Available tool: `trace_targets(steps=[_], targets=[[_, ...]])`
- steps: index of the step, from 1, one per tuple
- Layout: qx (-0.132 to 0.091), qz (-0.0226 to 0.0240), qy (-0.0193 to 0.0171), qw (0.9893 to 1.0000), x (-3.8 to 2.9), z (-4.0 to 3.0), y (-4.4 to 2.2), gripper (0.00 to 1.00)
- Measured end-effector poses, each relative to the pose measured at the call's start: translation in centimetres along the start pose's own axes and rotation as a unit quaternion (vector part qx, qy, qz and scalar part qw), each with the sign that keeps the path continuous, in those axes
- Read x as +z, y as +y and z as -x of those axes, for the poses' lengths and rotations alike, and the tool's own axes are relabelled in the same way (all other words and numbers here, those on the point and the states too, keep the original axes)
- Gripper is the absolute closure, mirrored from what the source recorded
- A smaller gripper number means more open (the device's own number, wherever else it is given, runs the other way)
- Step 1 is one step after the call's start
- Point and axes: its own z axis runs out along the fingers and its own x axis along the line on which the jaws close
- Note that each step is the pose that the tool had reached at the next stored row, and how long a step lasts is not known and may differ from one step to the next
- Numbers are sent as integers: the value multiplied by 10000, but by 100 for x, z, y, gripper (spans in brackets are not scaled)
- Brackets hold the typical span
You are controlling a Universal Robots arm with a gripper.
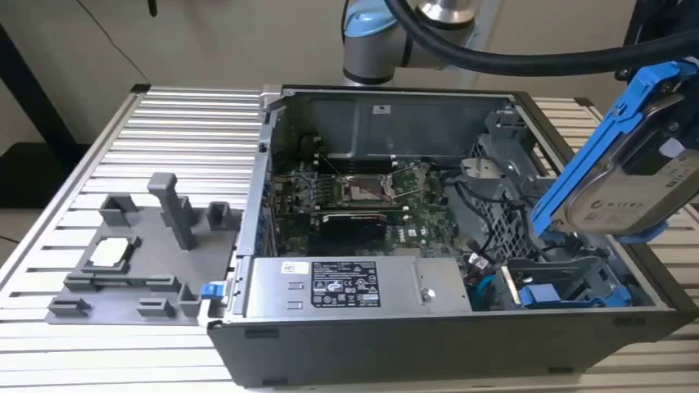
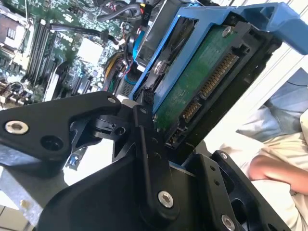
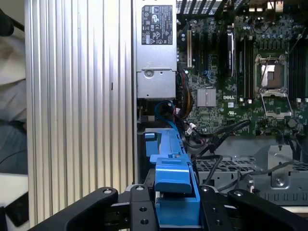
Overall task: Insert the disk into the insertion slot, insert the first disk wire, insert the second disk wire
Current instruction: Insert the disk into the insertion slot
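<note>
The disk [image 1: 631,176], a silver-grey drive in a bright blue carrier frame, hangs tilted at the exterior view's right, above the open computer case. My gripper [image 2: 168,137] is shut on it, black fingers [image 2: 144,144] pressing its two sides. In the first wrist view the gripper [image 3: 174,195] clamps the blue carrier [image 3: 173,178] between both fingers. The insertion slot [image 1: 559,274], a bay of the grey sheet-metal drive cage, lies below the disk in the case's front right corner. Loose black wires [image 1: 480,205] lie beside the cage.
Another blue-tabbed carrier [image 1: 543,295] sits low in the cage. The silver power-supply box [image 1: 344,286] fills the case front, with the motherboard [image 1: 361,192] behind it. A grey fixture [image 1: 142,262] stands on the ribbed table at the left. A person's arm [image 2: 279,168] is nearby.
</note>
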Motion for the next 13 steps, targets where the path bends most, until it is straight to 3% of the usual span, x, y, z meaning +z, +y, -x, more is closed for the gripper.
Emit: trace_targets(steps=[13], targets=[[0,-9,-1,10000,114,-1,-4,67]])
